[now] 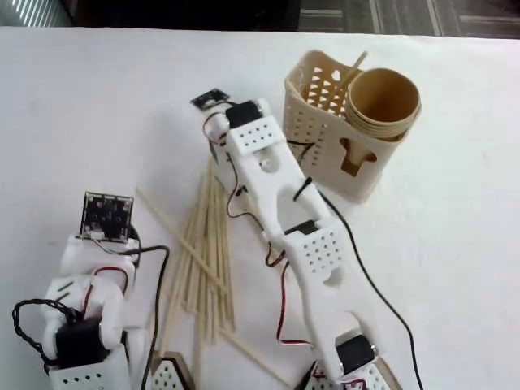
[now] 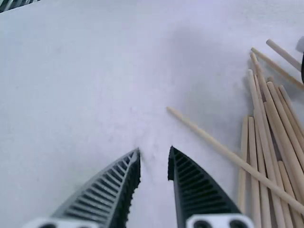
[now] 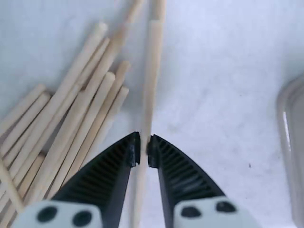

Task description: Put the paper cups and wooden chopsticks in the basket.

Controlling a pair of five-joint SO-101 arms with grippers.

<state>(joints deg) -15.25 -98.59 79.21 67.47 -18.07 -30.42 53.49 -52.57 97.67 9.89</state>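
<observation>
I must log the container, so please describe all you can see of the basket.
The basket is cream plastic, with walls of small holes and a larger cut-out on one side. It stands upright on the white table, toward the far right. Stacked paper cups and one chopstick stand inside it.

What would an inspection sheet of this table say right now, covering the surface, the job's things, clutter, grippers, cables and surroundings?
Surface: white table.
Job's things: paper cups stacked inside the basket, with one chopstick standing beside them; loose chopsticks heaped on the table.
Clutter: nothing seen.
Grippers: left gripper open over bare table beside the heap; right gripper shut on a single chopstick at the heap's edge.
Cables: black cable beside the right arm; looped cable at the left arm.
Surroundings: dark floor beyond the far edge.
</observation>
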